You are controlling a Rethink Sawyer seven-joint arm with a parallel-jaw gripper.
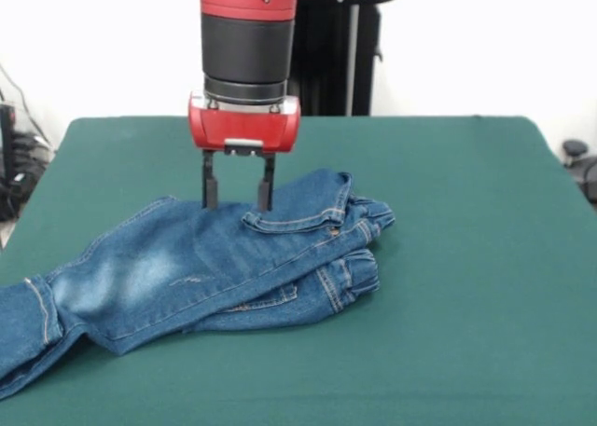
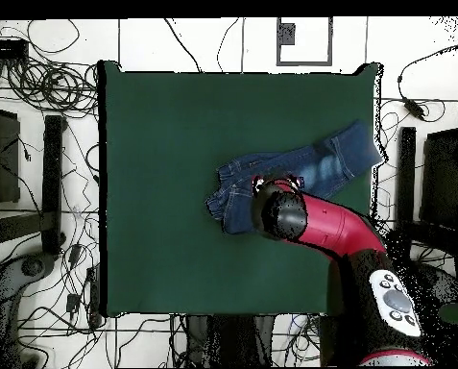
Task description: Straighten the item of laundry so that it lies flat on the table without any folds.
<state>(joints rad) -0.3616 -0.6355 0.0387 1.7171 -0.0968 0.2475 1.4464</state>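
The blue denim jeans (image 1: pixel 205 267) lie on the dark green table (image 1: pixel 466 258), bunched and folded at the waist end on the right, with one leg running off to the lower left edge. In the overhead view the jeans (image 2: pixel 314 163) stretch from the middle toward the table's right edge (image 2: pixel 175 125). My gripper (image 1: pixel 238 200) points straight down with its two black fingers (image 1: pixel 210 188) apart, tips at the far edge of the jeans near the folded waistband. Nothing is held between them. In the overhead view the red arm covers the gripper (image 2: pixel 276 187).
The robot's black pedestal (image 1: pixel 340 48) stands at the table's far side. Cables and equipment (image 2: pixel 40 192) lie on the floor around the table.
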